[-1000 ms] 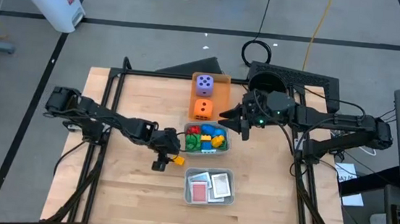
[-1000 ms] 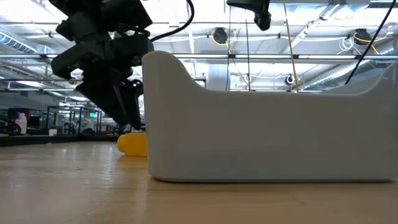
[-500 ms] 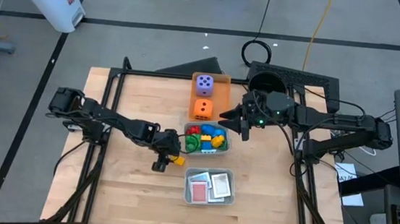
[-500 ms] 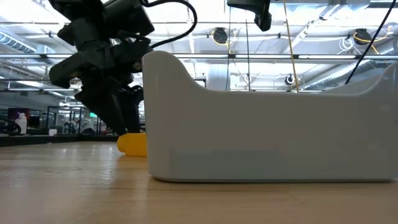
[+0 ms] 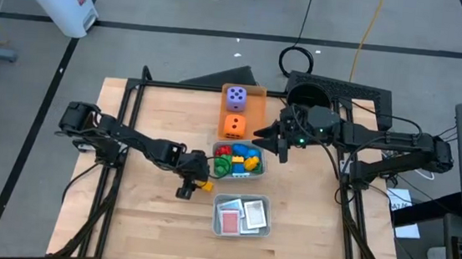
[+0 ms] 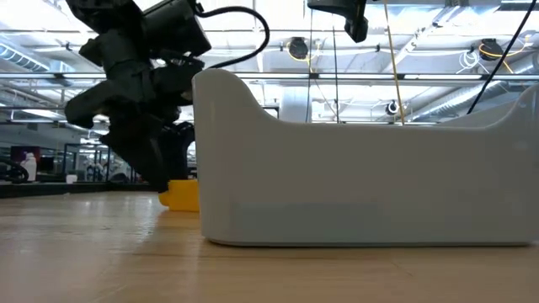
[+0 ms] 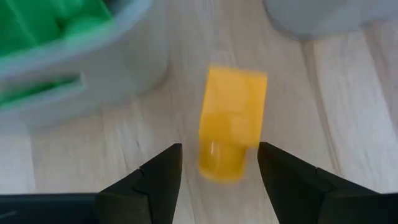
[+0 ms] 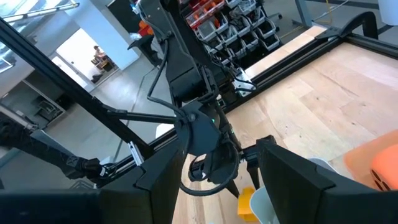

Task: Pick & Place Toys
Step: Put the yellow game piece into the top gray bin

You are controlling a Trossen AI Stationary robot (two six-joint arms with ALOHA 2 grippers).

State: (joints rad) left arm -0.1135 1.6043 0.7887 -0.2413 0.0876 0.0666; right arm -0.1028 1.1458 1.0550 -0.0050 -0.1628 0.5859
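A yellow brick [image 7: 231, 124] lies flat on the wooden table [image 5: 139, 222], just outside the grey tray [image 5: 254, 175] that holds red, green, blue and yellow bricks. My left gripper [image 7: 219, 168] is open and slants down over the yellow brick, a fingertip on either side of the brick's near end without touching it. In the low view the left gripper [image 6: 160, 172] hangs just above the brick [image 6: 179, 195]. My right gripper [image 5: 265, 141] is open, held high beside the brick tray, nothing between its fingers. A purple die [image 5: 235, 97] and an orange die [image 5: 233, 125] sit on the flat orange tray [image 5: 256, 106].
A second grey tray [image 5: 241, 228] with pink, teal and white cards stands near the front, close to the yellow brick; its wall [image 6: 362, 168] fills the low view. Bare wood lies to the left and front left.
My left gripper has sunk a little toward the yellow brick, its fingers keeping the same gap. The brick has stayed where it was.
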